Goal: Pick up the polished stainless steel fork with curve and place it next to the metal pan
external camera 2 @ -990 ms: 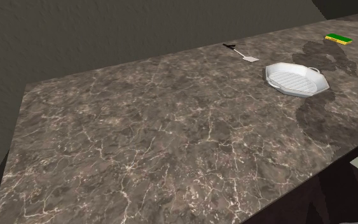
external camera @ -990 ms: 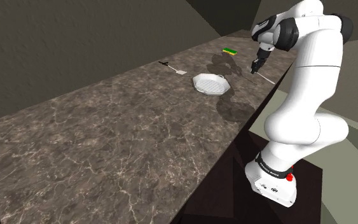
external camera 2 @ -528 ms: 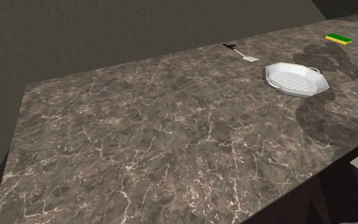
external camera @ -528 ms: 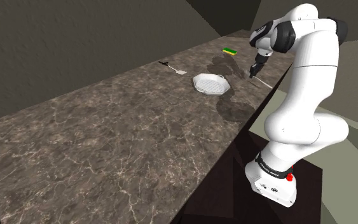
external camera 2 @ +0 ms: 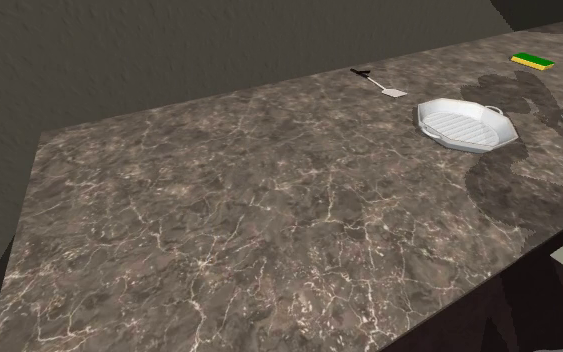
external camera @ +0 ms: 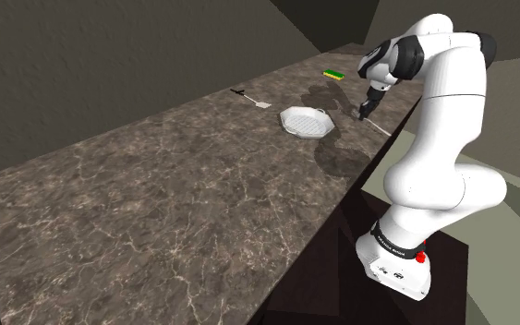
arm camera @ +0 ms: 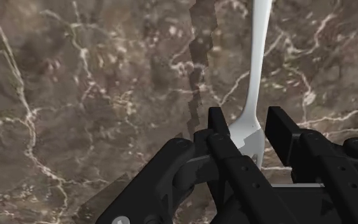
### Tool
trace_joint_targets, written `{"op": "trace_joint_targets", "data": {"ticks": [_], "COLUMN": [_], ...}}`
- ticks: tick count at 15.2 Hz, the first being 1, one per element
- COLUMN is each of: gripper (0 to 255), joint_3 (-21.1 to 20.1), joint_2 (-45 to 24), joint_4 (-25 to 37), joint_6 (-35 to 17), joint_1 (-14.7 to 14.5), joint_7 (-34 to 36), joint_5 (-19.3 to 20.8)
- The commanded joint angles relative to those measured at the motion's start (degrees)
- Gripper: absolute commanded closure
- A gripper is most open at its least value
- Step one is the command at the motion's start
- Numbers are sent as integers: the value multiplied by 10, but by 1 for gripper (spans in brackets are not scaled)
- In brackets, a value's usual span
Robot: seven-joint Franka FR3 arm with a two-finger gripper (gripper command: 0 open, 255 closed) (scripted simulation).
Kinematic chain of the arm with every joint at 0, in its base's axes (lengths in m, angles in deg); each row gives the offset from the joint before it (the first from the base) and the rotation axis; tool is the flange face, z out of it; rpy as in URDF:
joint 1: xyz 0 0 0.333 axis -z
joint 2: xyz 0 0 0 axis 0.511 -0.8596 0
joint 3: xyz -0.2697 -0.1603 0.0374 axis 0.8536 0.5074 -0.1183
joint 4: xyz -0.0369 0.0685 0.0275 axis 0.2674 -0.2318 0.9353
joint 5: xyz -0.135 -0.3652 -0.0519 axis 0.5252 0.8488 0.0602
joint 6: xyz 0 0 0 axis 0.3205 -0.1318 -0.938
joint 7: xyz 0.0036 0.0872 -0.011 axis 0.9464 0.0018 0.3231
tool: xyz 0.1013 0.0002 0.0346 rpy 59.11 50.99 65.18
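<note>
A pale fork (arm camera: 257,70) is seen held above the dark marbled bench (external camera: 156,203), close to the edge on the stand's side, toward the far end. The black pincer (arm camera: 248,124) is gripping it near its tined end, fingers closed on either side. A white ridged pan (external camera: 305,122) is set nearby, apart from the fork.

We look from beside and a little behind the stand (external camera: 398,263), down along the countertop (external camera: 156,212). Our second camera hangs nearer over that same countertop, facing likewise; both share the pan (external camera 2: 466,124) and sponge (external camera 2: 532,61). Our wrist camera stares down, close to its surface.
</note>
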Motion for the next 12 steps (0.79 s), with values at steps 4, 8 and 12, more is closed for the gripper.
{"op": "trace_joint_targets", "data": {"ticks": [4,8,12], "gripper": [255,255,0], "joint_3": [-4,-4,-4], "joint_2": [-15,-15,-15], "joint_4": [-4,-4,-4], "joint_6": [-18,-18,-18], "joint_1": [3,3,3], "joint_7": [-5,-5,-5], "joint_5": [-6,-6,-6]}}
